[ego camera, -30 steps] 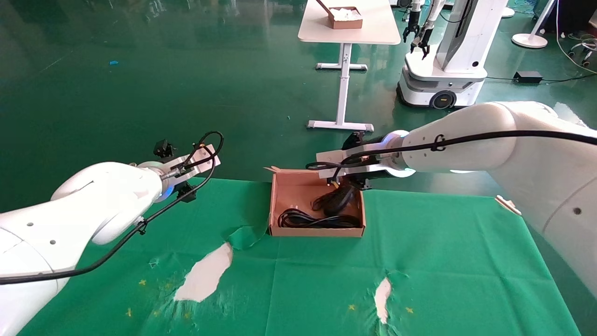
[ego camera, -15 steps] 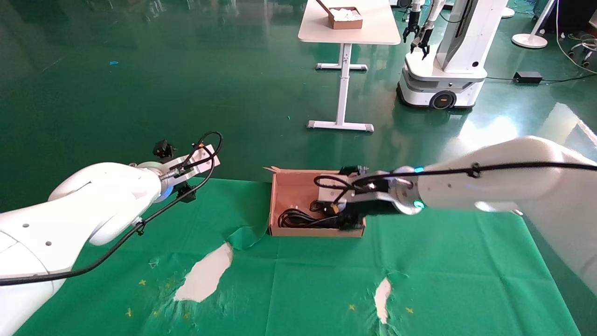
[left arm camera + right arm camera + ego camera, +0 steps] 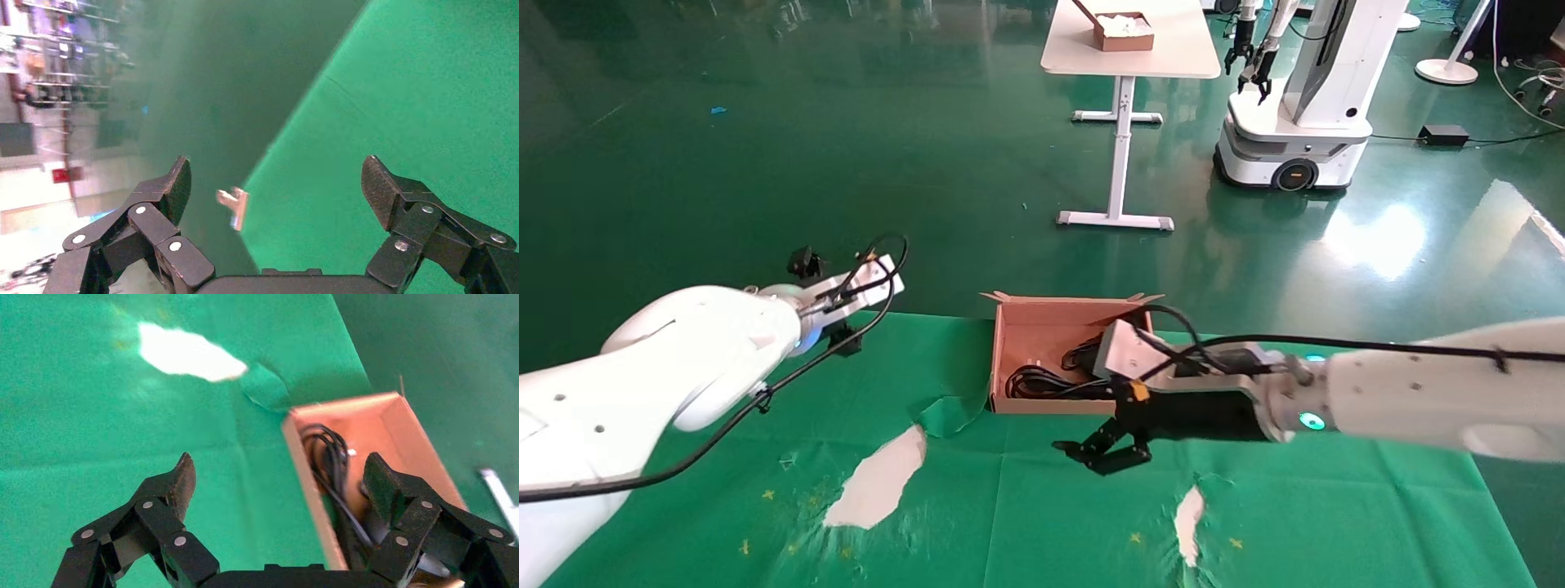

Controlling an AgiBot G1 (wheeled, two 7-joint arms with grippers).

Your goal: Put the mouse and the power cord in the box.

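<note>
Since power cord [image 3: 1042, 382] lies coiled in box [image 3: 1001, 359], your R gripper [image 3: 1101, 451] hangs empty, jaws spread, just outside; L gripper [image 3: 275, 184] moving at cloth edge, jaws spread too.

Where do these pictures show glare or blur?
Head view: a bright glare patch on the glossy floor at far right. Left wrist view: the room beyond the green cloth is smeared, while the left gripper looks sharp. Right wrist view: the box appears slightly soft.

Head camera looks down from above; the right wrist camera, closer, shares the box [image 3: 1042, 327].
</note>
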